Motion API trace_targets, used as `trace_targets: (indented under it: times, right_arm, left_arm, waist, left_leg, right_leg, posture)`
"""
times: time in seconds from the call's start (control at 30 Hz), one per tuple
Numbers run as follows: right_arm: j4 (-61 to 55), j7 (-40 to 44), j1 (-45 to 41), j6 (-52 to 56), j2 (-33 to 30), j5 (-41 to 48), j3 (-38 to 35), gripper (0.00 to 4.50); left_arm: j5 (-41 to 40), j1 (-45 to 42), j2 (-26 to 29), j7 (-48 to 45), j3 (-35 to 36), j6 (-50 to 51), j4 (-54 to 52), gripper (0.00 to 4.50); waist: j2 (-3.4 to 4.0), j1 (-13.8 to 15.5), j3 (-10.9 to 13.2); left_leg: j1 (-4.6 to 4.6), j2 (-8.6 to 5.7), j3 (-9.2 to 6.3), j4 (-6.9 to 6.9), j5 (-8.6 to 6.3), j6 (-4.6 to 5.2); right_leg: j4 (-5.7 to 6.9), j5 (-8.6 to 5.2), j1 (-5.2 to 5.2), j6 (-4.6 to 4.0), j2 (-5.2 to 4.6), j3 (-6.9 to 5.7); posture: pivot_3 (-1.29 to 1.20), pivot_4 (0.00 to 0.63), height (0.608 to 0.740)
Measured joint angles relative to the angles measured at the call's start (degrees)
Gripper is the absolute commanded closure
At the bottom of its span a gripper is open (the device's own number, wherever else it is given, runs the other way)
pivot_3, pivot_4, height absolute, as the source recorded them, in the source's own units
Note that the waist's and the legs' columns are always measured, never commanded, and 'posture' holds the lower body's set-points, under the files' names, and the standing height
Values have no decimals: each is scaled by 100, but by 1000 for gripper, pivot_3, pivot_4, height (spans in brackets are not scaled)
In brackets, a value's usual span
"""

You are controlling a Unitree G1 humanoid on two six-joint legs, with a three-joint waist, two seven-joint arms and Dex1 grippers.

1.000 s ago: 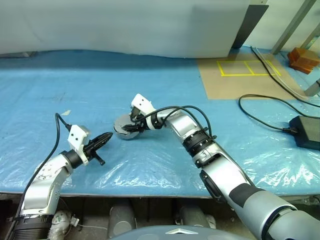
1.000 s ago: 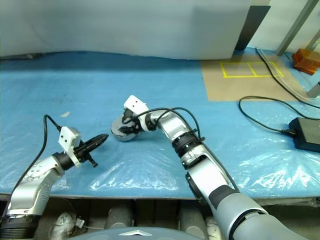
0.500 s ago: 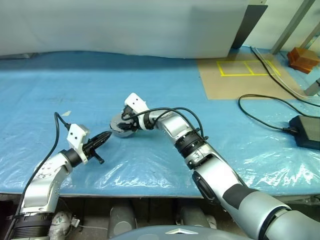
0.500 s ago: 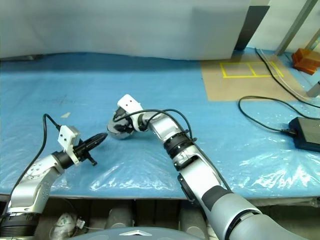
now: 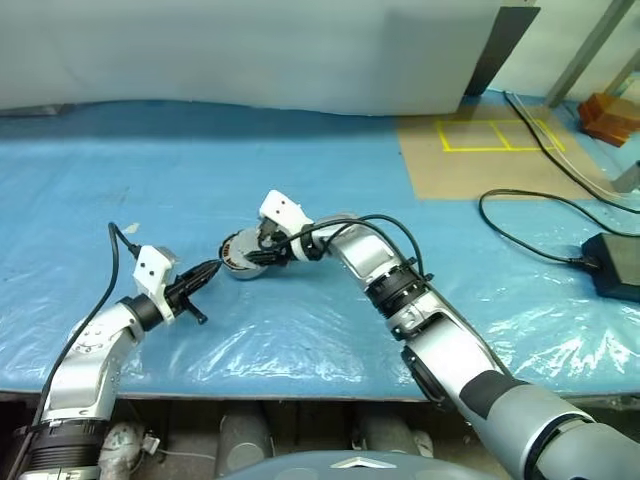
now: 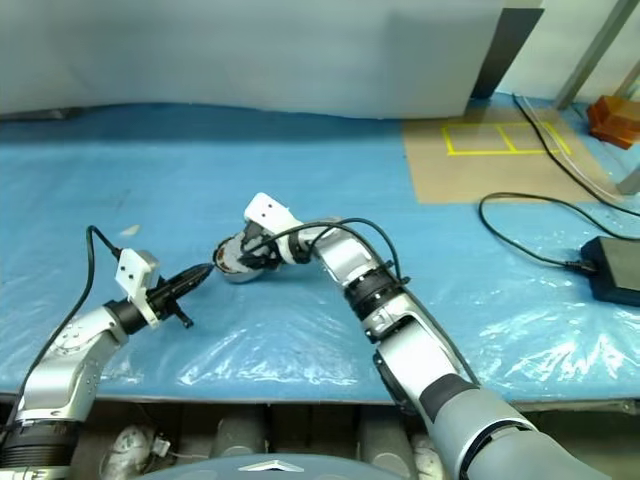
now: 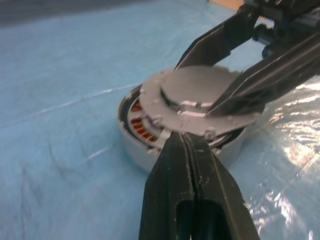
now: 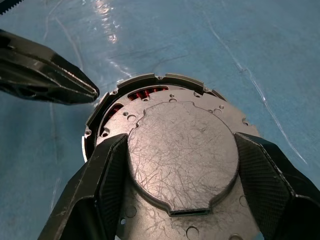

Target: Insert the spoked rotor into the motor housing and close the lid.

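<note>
The round silver-grey motor housing (image 5: pixel 238 272) sits on the blue sheet, its copper windings (image 8: pixel 141 94) showing along one side. The flat grey lid (image 8: pixel 182 155) lies tilted and slightly off-centre on top of it. My right gripper (image 8: pixel 180 142) grips the lid, one black finger (image 8: pixel 107 175) against each side of its raised round centre. My left gripper (image 7: pixel 184 139) is shut and holds nothing; its tip is at the housing's rim, just under the lid's edge. The spoked rotor is hidden.
A black power brick (image 5: pixel 612 262) with its cable lies at the right. A brown board with yellow tape (image 5: pixel 480 150) lies at the back right, with an orange block (image 5: pixel 610 118) beyond it. The table's front edge (image 5: pixel 300 388) runs close below both arms.
</note>
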Motion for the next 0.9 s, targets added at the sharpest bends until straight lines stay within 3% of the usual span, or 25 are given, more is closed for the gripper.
trace_targets:
  times: [0.23,0.33,0.5,0.9]
  right_arm:
    - [261,-123,-264,490,242,191,-385,1543]
    - [167,270,-271,355,-43,166,-218,1543]
    - [-233,983,8,-770,-869,-103,418,1543]
    - [-1009,1861,527,-1591,-2159,-120,530,1543]
  left_arm:
    - [19,16,1,-19,-8,-3,7,4500]
    - [25,19,2,-19,-7,-3,7,4500]
    - [43,14,3,-17,-8,-2,12,4500]
    - [110,-221,4,-54,-78,-5,240,4500]
  waist:
    - [4,-48,3]
    - [3,-18,3]
    - [3,141,2]
    - [0,333,-2]
  left_leg:
    - [-6,-1,0,0,-1,0]
    - [-14,-2,0,1,0,0]
    - [-28,-4,0,-5,-1,-2]
    - [-6,-9,1,14,-1,1]
  right_leg:
    - [1,-15,-4,-25,-6,4]
    - [-5,-12,-5,-21,-8,1]
    - [-30,-2,1,3,-14,-5]
    - [-29,-17,37,-18,-29,-3]
  posture:
    - [0,150,740]
    - [0,150,740]
    - [0,150,740]
    - [0,150,740]
